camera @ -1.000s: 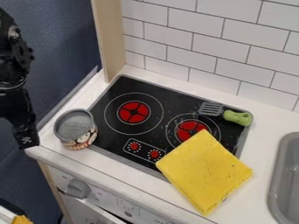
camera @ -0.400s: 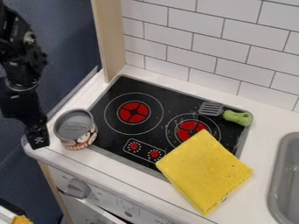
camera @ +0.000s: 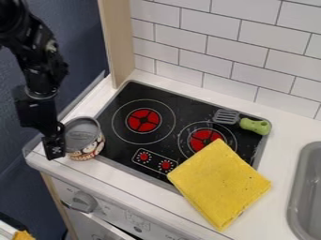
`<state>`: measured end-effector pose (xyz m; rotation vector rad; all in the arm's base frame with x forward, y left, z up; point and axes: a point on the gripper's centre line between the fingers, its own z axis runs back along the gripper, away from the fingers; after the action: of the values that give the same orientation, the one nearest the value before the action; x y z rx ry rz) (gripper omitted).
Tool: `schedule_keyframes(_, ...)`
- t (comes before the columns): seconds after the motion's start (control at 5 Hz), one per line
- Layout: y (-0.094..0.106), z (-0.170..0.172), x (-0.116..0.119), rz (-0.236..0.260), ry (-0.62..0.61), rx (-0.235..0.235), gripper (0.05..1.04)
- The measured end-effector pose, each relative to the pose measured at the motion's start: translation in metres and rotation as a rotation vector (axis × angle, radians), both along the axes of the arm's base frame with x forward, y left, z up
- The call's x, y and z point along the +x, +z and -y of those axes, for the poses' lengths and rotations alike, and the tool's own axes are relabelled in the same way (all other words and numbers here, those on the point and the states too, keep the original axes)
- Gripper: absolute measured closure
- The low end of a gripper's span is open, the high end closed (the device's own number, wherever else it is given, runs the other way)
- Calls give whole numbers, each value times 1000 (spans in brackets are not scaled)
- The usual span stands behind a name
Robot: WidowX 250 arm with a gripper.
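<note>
Here's the black claw, at the left of the frame, right up against the near-left side of the can as I see it, though I can't tell whether they touch, nor whether the claw is open or closed. The can stands upright at the counter's left end, by the left edge of the black stovetop. Tight spot, this: a sideways nudge from that claw could tip the can or shove it onto the stovetop, and a pull the other way could drag it off the counter's edge, it's that near. Come down too low and the claw could scrape the pale counter. Over on the stovetop, a spatula with a green handle lies at the upper right, and a yellow cloth drapes from its lower right corner onto the counter. There's a grey sink at the right edge, white tiles up behind, a wooden post at upper left, and a dark blue wall beyond it.
</note>
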<state>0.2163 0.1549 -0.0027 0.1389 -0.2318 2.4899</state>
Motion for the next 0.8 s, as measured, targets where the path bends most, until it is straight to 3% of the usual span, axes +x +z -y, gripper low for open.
schedule_keyframes(0.6, -8, 20, 24, -7, -6, -9, 84)
schedule_keyframes(0.8, -3, 33, 40, 7, -17, -44, 84)
